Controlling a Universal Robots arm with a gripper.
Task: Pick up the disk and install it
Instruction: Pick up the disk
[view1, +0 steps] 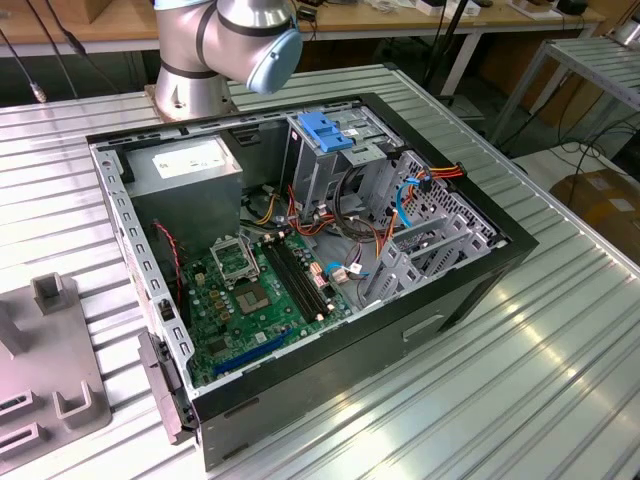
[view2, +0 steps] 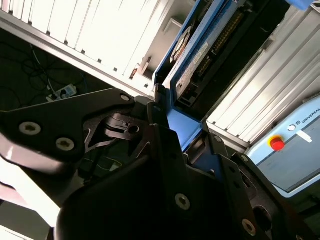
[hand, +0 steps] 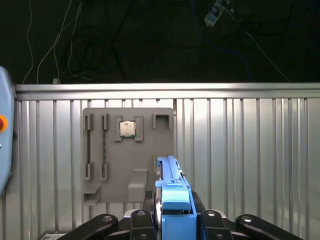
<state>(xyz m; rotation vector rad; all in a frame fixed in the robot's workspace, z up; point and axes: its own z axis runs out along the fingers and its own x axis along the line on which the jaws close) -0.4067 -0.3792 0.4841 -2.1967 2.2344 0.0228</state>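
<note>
Black metal nearest in both wrist views: the gripper (hand: 173, 219) (view2: 182, 127), fingers (hand: 141, 220) pressed in on either side of the disk (hand: 172, 186) (view2: 197, 57), pinching it by its blue bracket. Held edge-on in the first wrist view, a narrow blue strip reaching away from the jaws. Turned in the second wrist view to show a labelled face and a dark side, both framed in blue.

Just past the disk's far end, a grey plate (hand: 127, 160) flat on the ribbed table (hand: 250, 150), with slots, raised blocks and a small square chip (hand: 127, 129) seated in one pocket. The disk isn't touching the plate but hanging above it. Near the plate, a pale blue pendant (view2: 295, 150) with a red button (view2: 276, 143). Beyond the table edge, dark floor, loose cables and a white power strip (hand: 212, 16).

Wider, in the exterior view: an open case (view1: 420, 330) lying on the ribbed table. Inside it, a green board (view1: 250, 290) on the floor of the case and a grey supply box (view1: 185, 165) toward the exterior view's left. Also inside, a blue latch (view1: 325, 132) atop the metal cage (view1: 310, 175), with orange and red wires beside it. Grey plate at the exterior view's left, near the case. Farthest back, the arm's base (view1: 215, 50) behind the case, wooden benches beyond.
</note>
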